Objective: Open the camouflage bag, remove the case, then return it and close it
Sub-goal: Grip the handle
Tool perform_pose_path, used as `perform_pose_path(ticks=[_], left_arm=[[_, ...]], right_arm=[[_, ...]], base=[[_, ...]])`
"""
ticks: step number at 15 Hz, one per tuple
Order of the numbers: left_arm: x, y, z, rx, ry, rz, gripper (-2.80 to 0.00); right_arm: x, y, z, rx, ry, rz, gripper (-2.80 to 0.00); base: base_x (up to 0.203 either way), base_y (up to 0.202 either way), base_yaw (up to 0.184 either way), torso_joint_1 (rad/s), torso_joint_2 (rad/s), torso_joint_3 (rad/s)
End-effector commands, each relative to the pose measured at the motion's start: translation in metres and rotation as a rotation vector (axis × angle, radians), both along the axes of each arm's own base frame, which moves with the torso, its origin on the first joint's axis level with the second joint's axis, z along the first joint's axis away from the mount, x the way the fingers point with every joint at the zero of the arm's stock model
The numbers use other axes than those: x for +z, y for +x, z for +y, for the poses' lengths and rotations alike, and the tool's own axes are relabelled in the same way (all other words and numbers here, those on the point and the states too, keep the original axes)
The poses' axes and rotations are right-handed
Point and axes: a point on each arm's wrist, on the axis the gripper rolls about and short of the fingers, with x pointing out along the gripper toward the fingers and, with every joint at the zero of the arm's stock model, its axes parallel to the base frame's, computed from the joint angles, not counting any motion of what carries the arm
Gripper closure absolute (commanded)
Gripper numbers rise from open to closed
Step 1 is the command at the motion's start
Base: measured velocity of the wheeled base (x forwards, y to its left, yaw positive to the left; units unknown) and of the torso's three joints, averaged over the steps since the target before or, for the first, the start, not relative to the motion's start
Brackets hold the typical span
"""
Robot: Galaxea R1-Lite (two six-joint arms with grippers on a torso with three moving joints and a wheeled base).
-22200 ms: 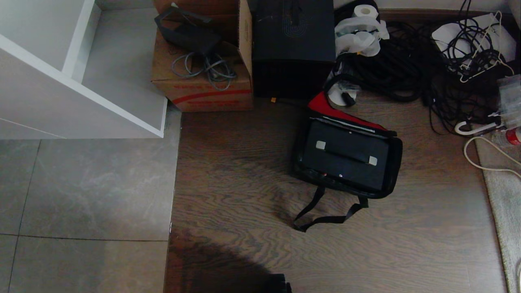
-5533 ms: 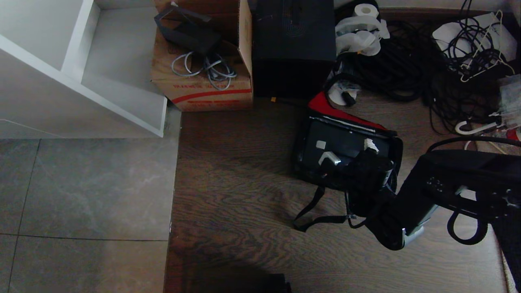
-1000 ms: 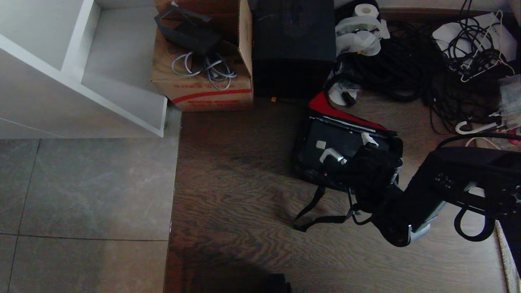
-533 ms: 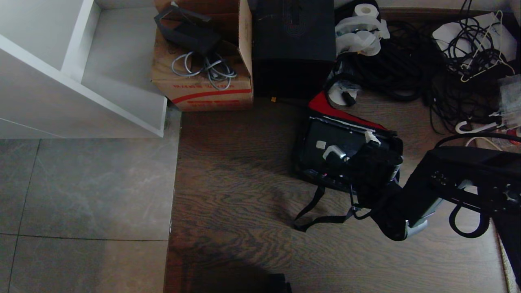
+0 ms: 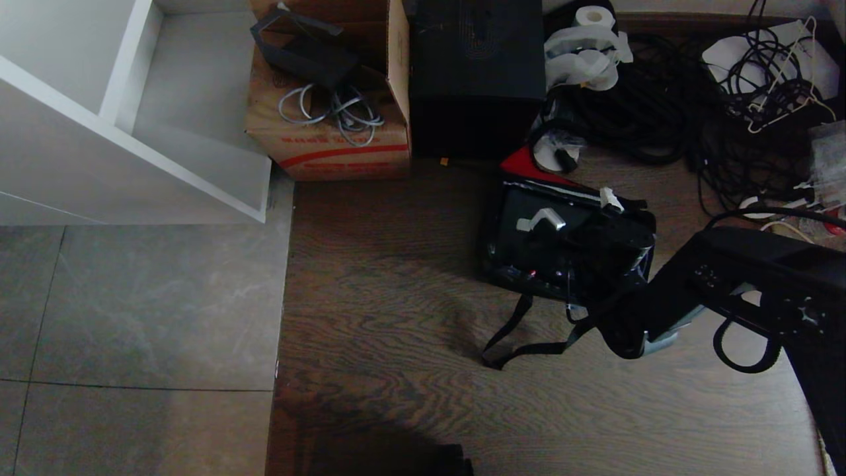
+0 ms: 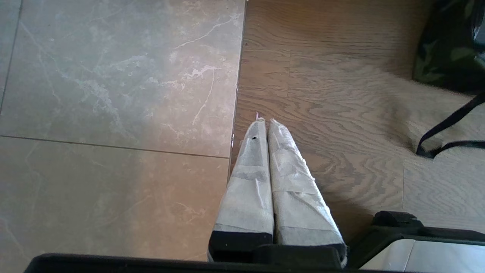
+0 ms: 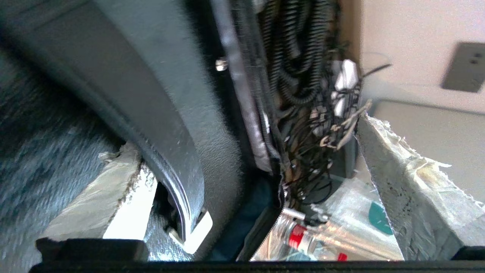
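On the dark wood floor (image 5: 396, 330), hemmed at the back by a cardboard carton (image 5: 330, 142), a tall black box (image 5: 476, 73) and heaps of cable (image 5: 661, 106), the camouflage bag (image 5: 634, 264) sits open with the case (image 5: 529, 244) inside, tilted. The right gripper (image 5: 574, 210) has its fingers (image 7: 401, 182) spread wide, one hooked under the case's top handle (image 7: 159, 125); the left gripper (image 6: 265, 151), fingers pressed together, hangs parked over the tile seam. A good lift, I judge, goes straight up until the case clears the rim, then toward the bare floor nearer the robot, minding the strap (image 5: 529, 344).
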Motion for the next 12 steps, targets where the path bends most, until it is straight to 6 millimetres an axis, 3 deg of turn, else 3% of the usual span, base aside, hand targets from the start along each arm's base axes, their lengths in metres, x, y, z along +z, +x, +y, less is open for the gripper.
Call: perform_pose_path(ticks=[1,5,9,10,12], left_arm=[[-0.003,0.001,0.000,0.001,-0.001,0.008,0.00],[-0.003,0.001,0.000,0.001,-0.001,0.008,0.00],[-0.003,0.001,0.000,0.001,-0.001,0.008,0.00],[-0.003,0.001,0.000,0.001,-0.001,0.008,0.00],[-0.003,0.001,0.000,0.001,-0.001,0.008,0.00]], right_arm=[[0.014,0.011,-0.003,-0.021,0.017,-0.074,-2.80],[0.020,0.020,-0.006,-0.078,0.038,-0.113,-2.80],[0.013,0.022,-0.005,-0.084,0.043,-0.103,-2.80],[0.013,0.022,-0.005,-0.084,0.043,-0.103,0.00],[-0.009,0.023,-0.005,-0.085,0.031,-0.045,0.00]], base=[[0.000,0.000,0.000,0.000,0.00,0.000],[0.000,0.000,0.000,0.000,0.00,0.000],[0.000,0.000,0.000,0.000,0.00,0.000],[0.000,0.000,0.000,0.000,0.00,0.000],[0.000,0.000,0.000,0.000,0.00,0.000]])
